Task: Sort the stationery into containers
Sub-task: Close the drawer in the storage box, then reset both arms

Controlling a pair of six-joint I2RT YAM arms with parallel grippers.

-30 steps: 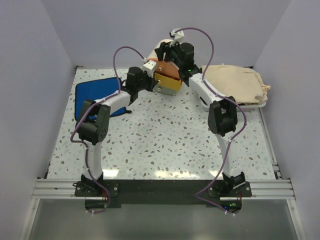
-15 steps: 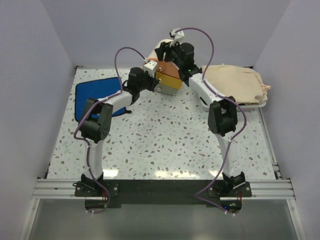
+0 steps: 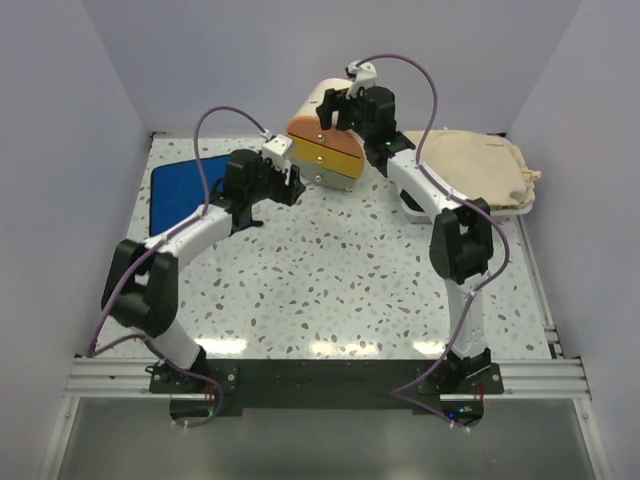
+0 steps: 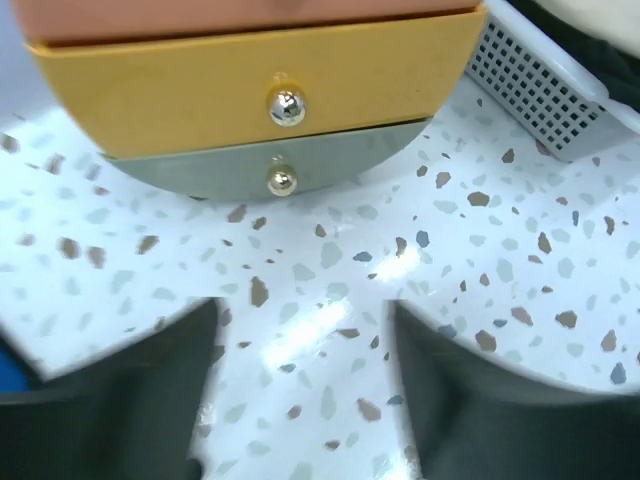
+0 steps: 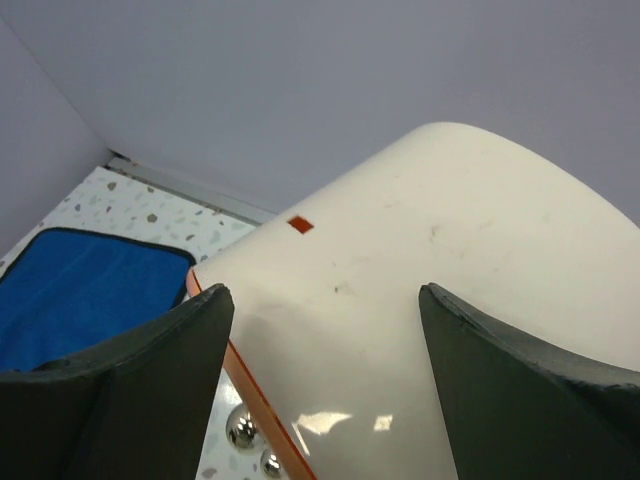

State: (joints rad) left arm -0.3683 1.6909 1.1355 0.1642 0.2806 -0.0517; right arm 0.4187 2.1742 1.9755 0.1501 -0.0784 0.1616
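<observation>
Trainee: Fingers of the left gripper (image 4: pixel 300 340) stand spread just in front of the cabinet (image 3: pixel 318 105), holding nothing. What now?

Lead: I'd judge it a retreat from the shut drawers. Leave the knobs alone, on both the grey drawer (image 4: pixel 340 165) at the bottom and the yellow drawer (image 4: pixel 150 90) above it. Keep the fingers open and draw back from the cabinet.

Trainee: And the orange drawer (image 4: pixel 200 18) on top?

Lead: Pushed in like the other two, as far as I can see. Over the cabinet's top the right gripper (image 5: pixel 325 290) hangs spread and empty. Let it back away too.

Trainee: The stationery?

Lead: None shows around the cabinet, and whether it lies inside the drawers I cannot tell
</observation>
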